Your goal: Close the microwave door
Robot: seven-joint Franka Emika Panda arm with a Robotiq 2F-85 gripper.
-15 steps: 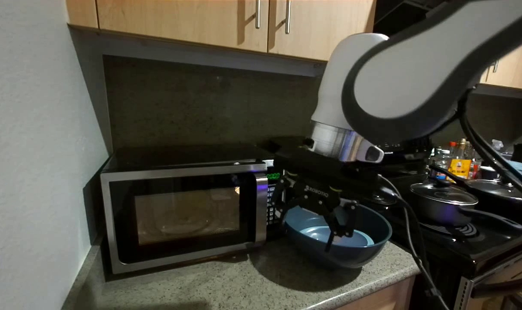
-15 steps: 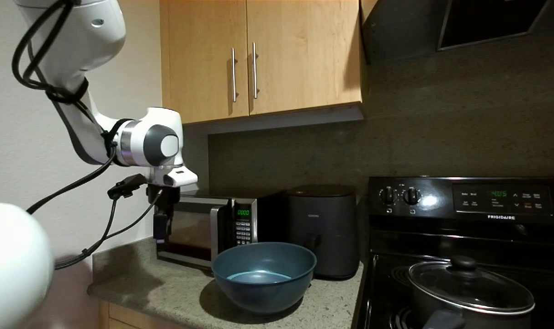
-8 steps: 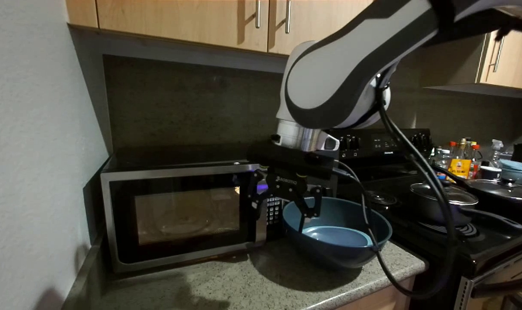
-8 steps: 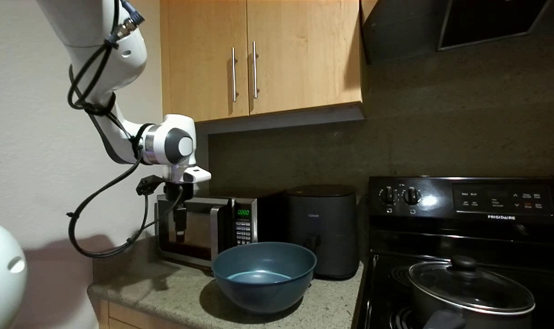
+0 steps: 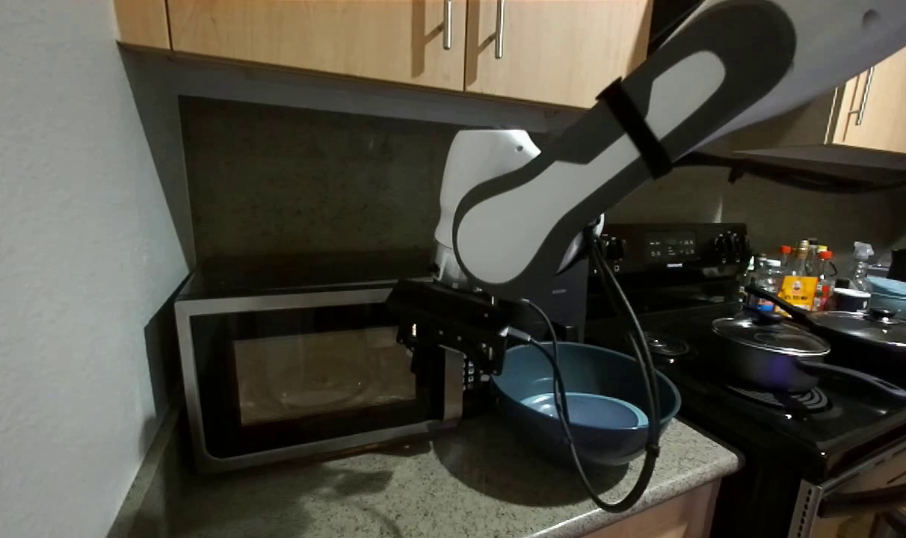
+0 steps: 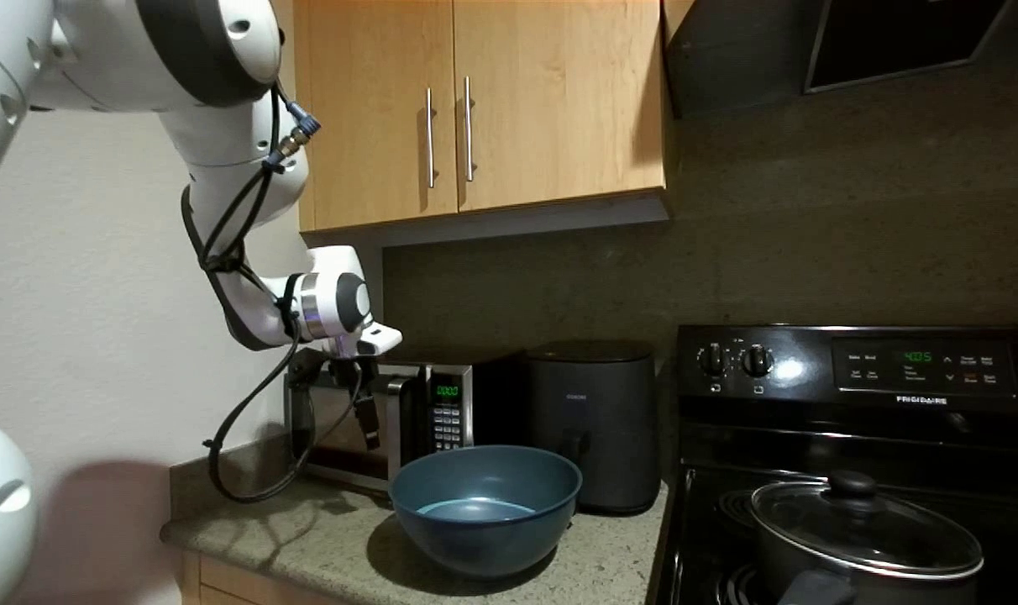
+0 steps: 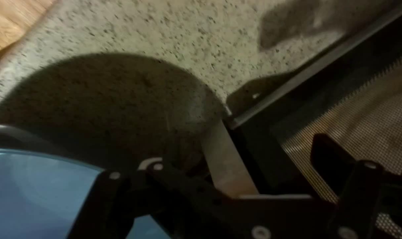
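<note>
The microwave (image 5: 296,273) stands on the counter against the left wall. Its microwave door (image 5: 318,377) looks flush with the front, beside the black button panel (image 6: 447,420). The silver door handle (image 5: 453,388) is partly hidden by my gripper in an exterior view. My gripper (image 5: 453,362) is tilted and hangs in front of the handle. It also shows in an exterior view (image 6: 369,428). In the wrist view my gripper (image 7: 240,156) is open and empty. The handle (image 7: 226,159) runs between its spread fingers. I cannot tell if they touch it.
A blue bowl (image 6: 484,542) stands on the counter (image 5: 393,497) close to the right of the gripper. A dark air fryer (image 6: 597,420) stands behind it. The stove with a lidded pot (image 5: 771,359) is further right. A loose cable loop (image 5: 640,478) hangs off the arm.
My gripper has moved from further out in front of the microwave over to the door handle and tilted. It stays open. The door, microwave and bowl look unchanged.
</note>
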